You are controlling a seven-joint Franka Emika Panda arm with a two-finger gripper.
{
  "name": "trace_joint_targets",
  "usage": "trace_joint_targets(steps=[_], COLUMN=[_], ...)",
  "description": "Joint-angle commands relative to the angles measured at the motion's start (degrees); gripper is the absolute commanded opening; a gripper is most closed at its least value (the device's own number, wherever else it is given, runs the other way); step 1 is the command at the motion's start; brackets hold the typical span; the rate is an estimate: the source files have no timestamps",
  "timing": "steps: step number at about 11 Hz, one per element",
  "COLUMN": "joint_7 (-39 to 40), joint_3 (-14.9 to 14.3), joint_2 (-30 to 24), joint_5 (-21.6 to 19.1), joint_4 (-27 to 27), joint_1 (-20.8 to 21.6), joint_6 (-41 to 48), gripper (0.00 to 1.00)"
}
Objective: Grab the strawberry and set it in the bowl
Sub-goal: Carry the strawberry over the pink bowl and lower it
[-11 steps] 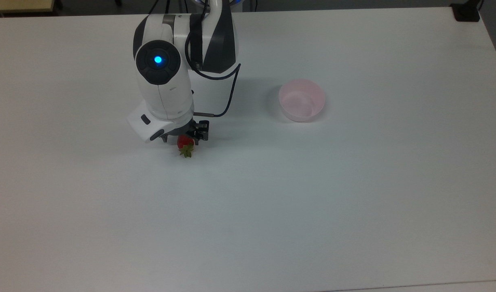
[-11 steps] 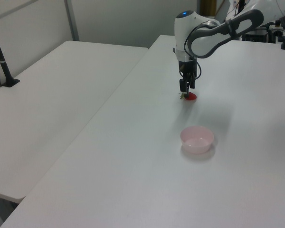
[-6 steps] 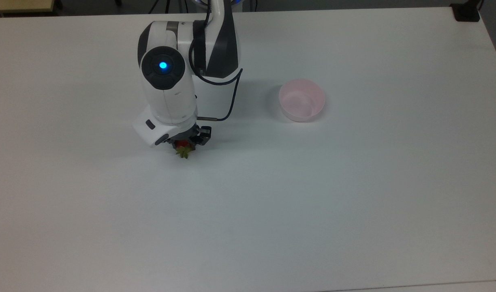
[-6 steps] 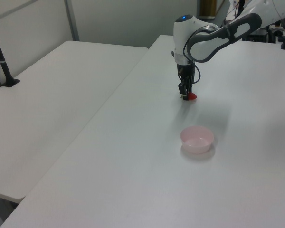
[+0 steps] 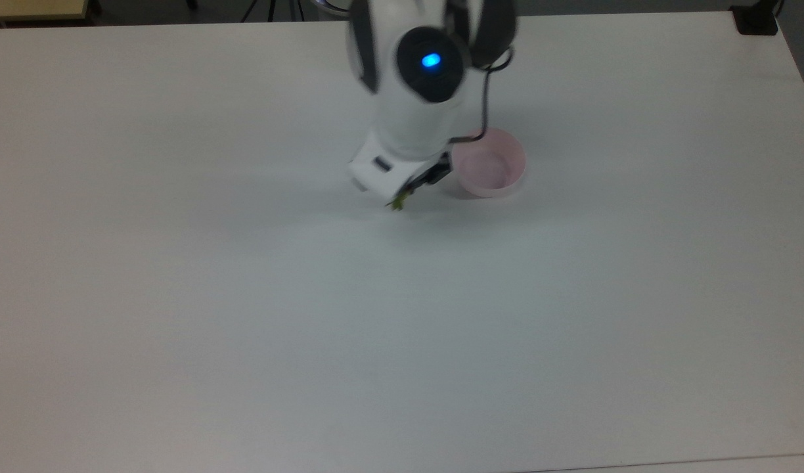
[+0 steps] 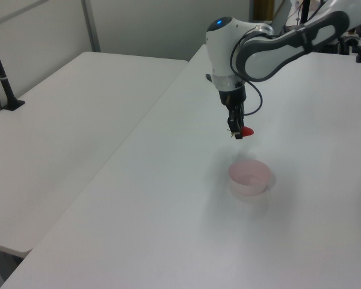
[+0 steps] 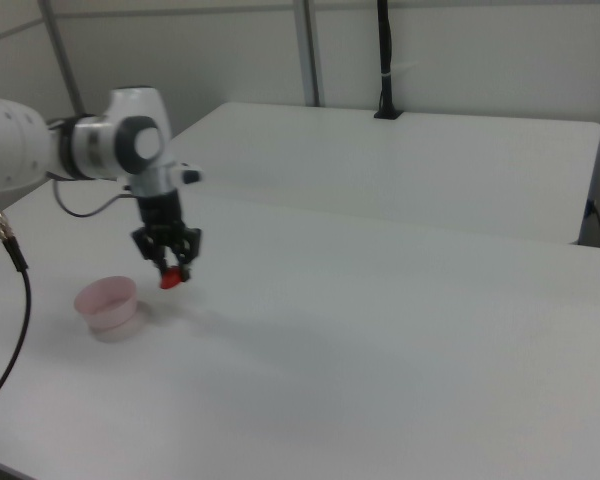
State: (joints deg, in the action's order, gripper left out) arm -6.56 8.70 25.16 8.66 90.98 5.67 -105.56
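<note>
Red strawberry clamped between jaws, airborne near bowl.

White table; second table beside; pale partition walls

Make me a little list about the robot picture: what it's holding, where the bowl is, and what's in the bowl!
holding: strawberry, pinched in the gripper
strawberry height: in the air, off the table
bowl: on the table, upright
in the bowl: nothing
gripper vs bowl: beside it, at the right view's right, not over it yet
</note>
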Motion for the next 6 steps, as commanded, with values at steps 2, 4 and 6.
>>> trace_joint_targets(steps=[2, 4, 6], joint_7=[-6.68, -10.21, -12.59], joint_3=[-0.88, -0.79, -0.7], joint_2=[-6.35, -5.83, -5.65], joint_5=[-1.01, -1.01, -1.18], joint_4=[7.37, 8.59, 8.87], joint_1=[8.29, 11.02, 12.78], joint_6=[1.06, 0.36, 0.27], gripper=[0.24, 0.25, 0.33])
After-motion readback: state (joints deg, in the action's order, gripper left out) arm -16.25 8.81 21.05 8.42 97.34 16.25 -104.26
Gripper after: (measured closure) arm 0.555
